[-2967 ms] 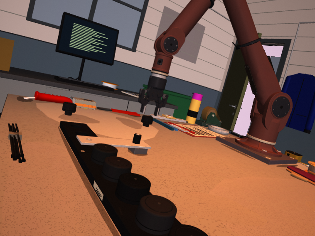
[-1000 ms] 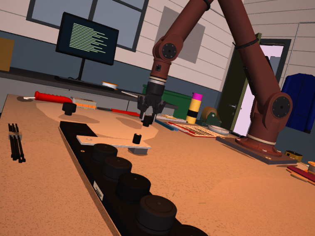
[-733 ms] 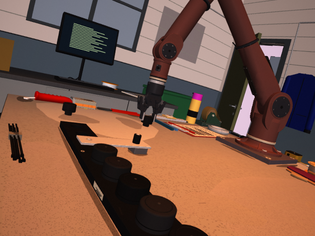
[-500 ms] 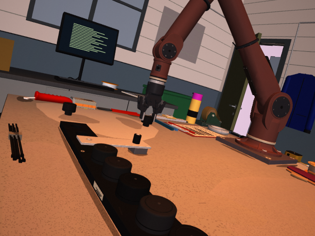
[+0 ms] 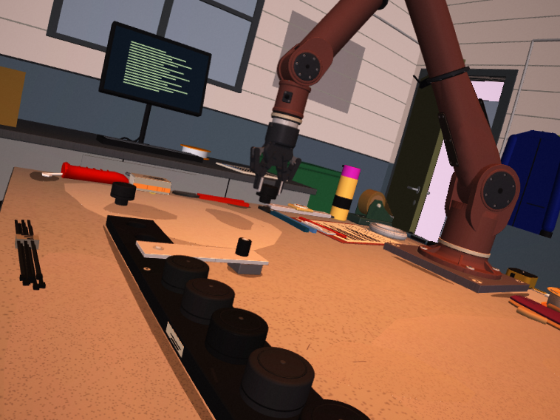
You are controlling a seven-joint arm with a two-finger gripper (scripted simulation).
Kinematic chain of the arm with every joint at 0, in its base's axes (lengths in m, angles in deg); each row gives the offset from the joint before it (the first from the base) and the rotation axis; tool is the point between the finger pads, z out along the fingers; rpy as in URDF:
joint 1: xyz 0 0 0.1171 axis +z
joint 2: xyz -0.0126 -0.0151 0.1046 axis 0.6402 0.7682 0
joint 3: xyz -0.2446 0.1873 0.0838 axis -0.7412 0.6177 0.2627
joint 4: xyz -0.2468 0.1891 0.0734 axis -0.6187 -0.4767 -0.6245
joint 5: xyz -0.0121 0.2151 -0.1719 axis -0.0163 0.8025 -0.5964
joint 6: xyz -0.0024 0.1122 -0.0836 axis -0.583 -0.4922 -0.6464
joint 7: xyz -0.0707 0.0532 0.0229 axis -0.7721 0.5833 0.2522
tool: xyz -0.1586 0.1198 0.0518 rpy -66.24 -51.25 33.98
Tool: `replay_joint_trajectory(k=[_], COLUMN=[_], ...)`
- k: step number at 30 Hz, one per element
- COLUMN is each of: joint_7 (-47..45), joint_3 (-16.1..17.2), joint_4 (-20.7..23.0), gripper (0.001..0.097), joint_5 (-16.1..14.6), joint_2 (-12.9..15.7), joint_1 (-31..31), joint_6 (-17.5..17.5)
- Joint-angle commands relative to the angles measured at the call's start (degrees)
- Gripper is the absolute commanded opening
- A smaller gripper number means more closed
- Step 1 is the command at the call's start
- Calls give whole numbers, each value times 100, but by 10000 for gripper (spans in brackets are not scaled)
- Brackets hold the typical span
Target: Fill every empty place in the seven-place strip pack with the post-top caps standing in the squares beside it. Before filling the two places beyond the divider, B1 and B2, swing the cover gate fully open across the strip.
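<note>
The black strip pack runs along the table's near-left side, with several black post-top caps seated in its near places. Its pale cover gate, with a black knob, lies swung out to the right of the strip. The two far places beyond the divider look empty. I hold a black post-top cap in my gripper, raised just above the table at the far side. Another cap stands on the table to the far left.
The arm's base plate sits on the table to the right. A red-handled tool, a striped yellow cylinder, rulers and papers lie along the far edge. Black cable ties lie left of the strip.
</note>
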Motion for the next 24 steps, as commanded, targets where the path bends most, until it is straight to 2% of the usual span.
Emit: replay_joint_trajectory(k=[1,6,11,18,24], joint_7=[-2,-10,-81,-30,227], joint_3=[2,11,81,78,52], joint_4=[5,19,176,236,586], gripper=[80,80,80,80,80], joint_5=[2,11,90,99,140], joint_2=[-7,-41,-350,-322,-186], joint_1=[-1,-7,-60,9,350], joint_6=[-13,-66,-518,-562,-766])
